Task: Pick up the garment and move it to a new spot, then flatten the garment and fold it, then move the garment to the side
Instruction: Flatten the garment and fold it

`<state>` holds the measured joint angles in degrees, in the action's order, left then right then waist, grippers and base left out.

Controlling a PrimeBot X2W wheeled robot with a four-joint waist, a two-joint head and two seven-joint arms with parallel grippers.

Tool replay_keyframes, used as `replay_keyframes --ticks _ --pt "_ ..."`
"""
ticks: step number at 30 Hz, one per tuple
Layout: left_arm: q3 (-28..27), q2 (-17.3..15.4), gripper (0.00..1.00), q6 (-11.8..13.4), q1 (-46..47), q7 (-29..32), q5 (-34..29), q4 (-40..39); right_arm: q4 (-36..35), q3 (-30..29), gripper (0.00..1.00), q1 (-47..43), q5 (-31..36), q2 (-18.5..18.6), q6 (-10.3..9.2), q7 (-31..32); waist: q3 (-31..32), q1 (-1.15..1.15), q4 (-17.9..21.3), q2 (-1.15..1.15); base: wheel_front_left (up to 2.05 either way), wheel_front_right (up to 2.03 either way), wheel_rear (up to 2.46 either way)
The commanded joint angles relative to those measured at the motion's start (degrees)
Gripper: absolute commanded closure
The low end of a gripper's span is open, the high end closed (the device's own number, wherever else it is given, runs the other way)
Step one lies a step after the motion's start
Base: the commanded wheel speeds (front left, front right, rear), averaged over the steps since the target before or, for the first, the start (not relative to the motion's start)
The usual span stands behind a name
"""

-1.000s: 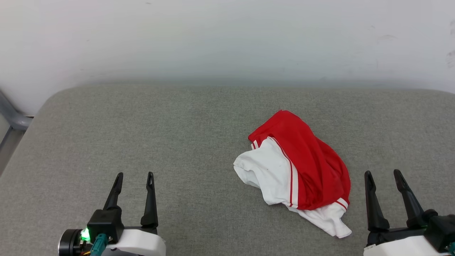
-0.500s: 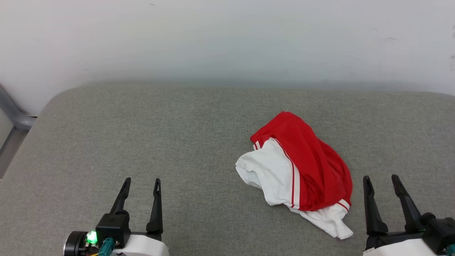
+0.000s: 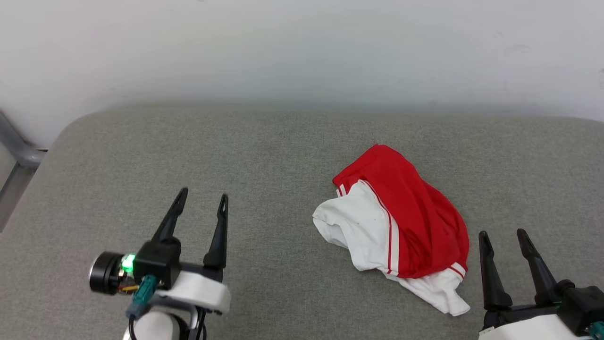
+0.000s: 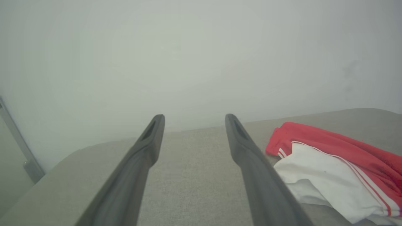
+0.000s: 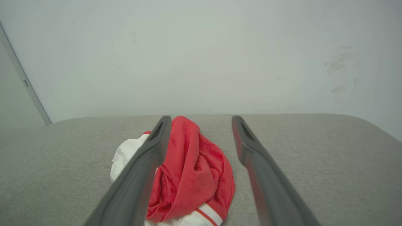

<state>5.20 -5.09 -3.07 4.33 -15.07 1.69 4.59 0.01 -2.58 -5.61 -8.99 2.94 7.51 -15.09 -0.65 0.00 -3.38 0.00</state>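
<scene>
While the garment (image 3: 401,226) lies bunched on the grey fabric surface (image 3: 264,156), right of centre in the head view, neither gripper touches it. The heap is arranged as follows:

- Red cloth forms the upper and right-hand part.
- A white portion edged with red-and-white striped trim forms the left and lower part.
- A white tail trails toward the lower right of the frame.

The left gripper (image 3: 203,194) sits at the lower left of the head view, with its fingers pointing up the frame and leaning slightly right. Its jaws stand wide and hold nothing, and it is well apart from the garment. A green light (image 3: 127,262) glows on its wrist housing.

The right gripper (image 3: 501,233) sits at the lower right of the head view. Its jaws also stand wide and empty, and it is near the lower right edge of the heap but clear of it.

In the left wrist view, bare surface shows between the two spread fingers. The garment lies at the right of the frame, beside the right-hand finger.

In the right wrist view, the garment lies ahead of the gripper. Red cloth shows in the gap between the fingers, and white cloth shows to the left of the left-hand finger. Neither of this gripper's fingertips rests on the surface.

A pale wall (image 3: 302,47) rises behind the far edge of the surface. A grey metal bar (image 3: 19,158) stands at the left edge of the head view.
</scene>
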Motion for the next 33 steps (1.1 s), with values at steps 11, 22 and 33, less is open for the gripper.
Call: replay_keyframes --ticks 11,22,33 --pt "8.7 -4.6 0.0 -4.3 19.5 -0.1 3.1 7.0 -1.1 1.3 0.0 3.6 0.6 -0.1 -0.04 -0.1 -4.1 0.0 2.1 0.0 0.0 0.0 0.0" --pt "36.9 -13.1 0.0 -4.3 38.9 13.9 22.5 16.3 -1.2 1.5 0.0 6.2 1.0 -0.1 -0.04 -0.1 -7.8 0.0 4.7 0.0 0.0 0.0 0.0" --pt "59.0 -18.7 0.0 -4.3 52.3 39.8 44.5 15.5 -1.8 1.9 0.0 9.0 0.4 -0.1 -0.04 -0.1 -12.4 0.0 7.3 0.0 0.0 0.0 0.0"
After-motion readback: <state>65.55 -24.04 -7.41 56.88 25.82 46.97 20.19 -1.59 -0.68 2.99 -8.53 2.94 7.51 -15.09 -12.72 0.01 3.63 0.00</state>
